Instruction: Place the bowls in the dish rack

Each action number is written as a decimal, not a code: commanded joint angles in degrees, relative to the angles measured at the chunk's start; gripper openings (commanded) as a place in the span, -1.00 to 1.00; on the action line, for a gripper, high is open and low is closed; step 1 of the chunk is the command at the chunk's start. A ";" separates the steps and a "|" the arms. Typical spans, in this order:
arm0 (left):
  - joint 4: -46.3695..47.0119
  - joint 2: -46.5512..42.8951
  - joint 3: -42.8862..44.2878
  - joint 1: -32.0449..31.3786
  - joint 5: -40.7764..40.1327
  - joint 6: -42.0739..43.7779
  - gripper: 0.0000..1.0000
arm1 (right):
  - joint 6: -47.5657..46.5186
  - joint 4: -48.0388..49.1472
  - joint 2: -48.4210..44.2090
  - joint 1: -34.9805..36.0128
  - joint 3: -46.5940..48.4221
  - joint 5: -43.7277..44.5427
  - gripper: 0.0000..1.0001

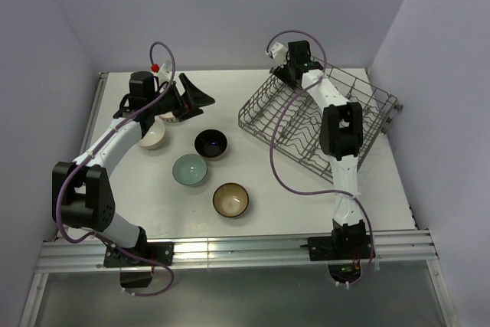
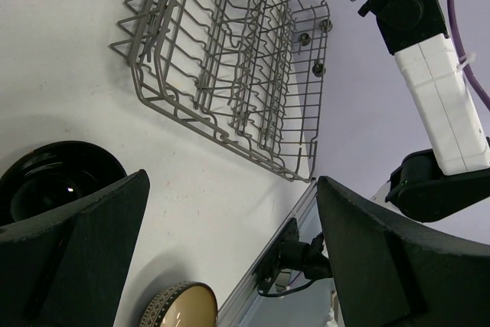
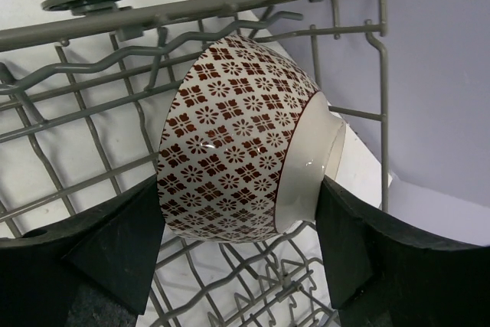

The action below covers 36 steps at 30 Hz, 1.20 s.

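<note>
While the right claw (image 3: 237, 216) pinches the small round red-and-white lattice-patterned ceramic bowl (image 3: 241, 158) between its 2 black fingers, that bowl hangs tipped on its side. Its open rim faces the left-hand finger, and it is over a corner on the far left side of the large rectangular grey wire dish rack (image 1: 325, 124). Whether the bowl touches the wires beneath it I cannot tell. The rack lies on the right half of the white desk (image 1: 283, 204), turned at an angle, and the right arm (image 1: 341, 132) stretches across it from the near edge.

The left claw (image 1: 191, 99) is spread wide and grips nothing. It hovers over the far left part of the desk, its fingers (image 2: 76, 250) framing the rack in the wrist view. Besides a bowl partly hidden under the left claw, 4 bowls sit upright on the desk, left of the rack and apart from it. The cream ceramic bowl (image 1: 153, 137) is farthest left, just on the near side of the left claw. The glossy black bowl (image 1: 210, 143) is to its right, and the pale teal bowl (image 1: 189, 170) sits close beside the black one on its near side. The brown bowl with a tan inside (image 1: 230, 200) lies closest to the desk's near edge.
</note>
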 commanded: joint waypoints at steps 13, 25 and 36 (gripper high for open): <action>1.54 -0.01 1.03 0.79 2.72 1.65 0.92 | -5.20 2.56 1.37 0.42 2.61 4.91 -1.00; 1.54 0.08 0.68 0.70 2.63 1.39 0.93 | -6.78 2.39 1.89 0.33 1.21 5.78 -1.00; -0.66 0.87 2.18 0.70 2.72 1.74 0.94 | -8.36 4.15 1.63 0.33 -1.17 6.75 -0.42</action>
